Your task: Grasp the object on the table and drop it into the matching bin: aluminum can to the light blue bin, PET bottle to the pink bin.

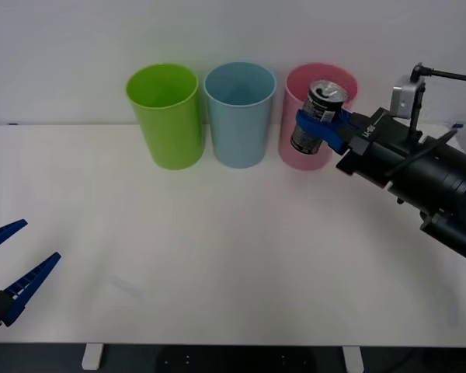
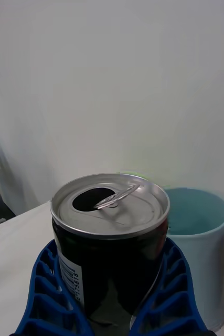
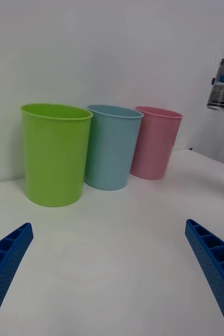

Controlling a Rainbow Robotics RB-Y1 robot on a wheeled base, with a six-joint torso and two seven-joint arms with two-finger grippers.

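Where the table comes nearest to us, we see our left gripper low at its near left corner, fingers spread wide with nothing between them, well apart from all three bins. Between that gripper and the bins the white top lies bare across its whole width.

Farther out, our right gripper hangs in the air in front of the pink bin, well above the height of that bin's rim. Its blue ribbed fingers are clamped on the aluminum can, one on each side of the dark body, gripping it around the middle. The can sits upright to slightly tilted, well clear of the tabletop, its pull-tab top showing an open mouth.

At the far edge the bins stand in a row close together: the pink bin, then the light blue bin just beside it on its left, then a lime-green bin beyond that. A plain white wall rises behind them.
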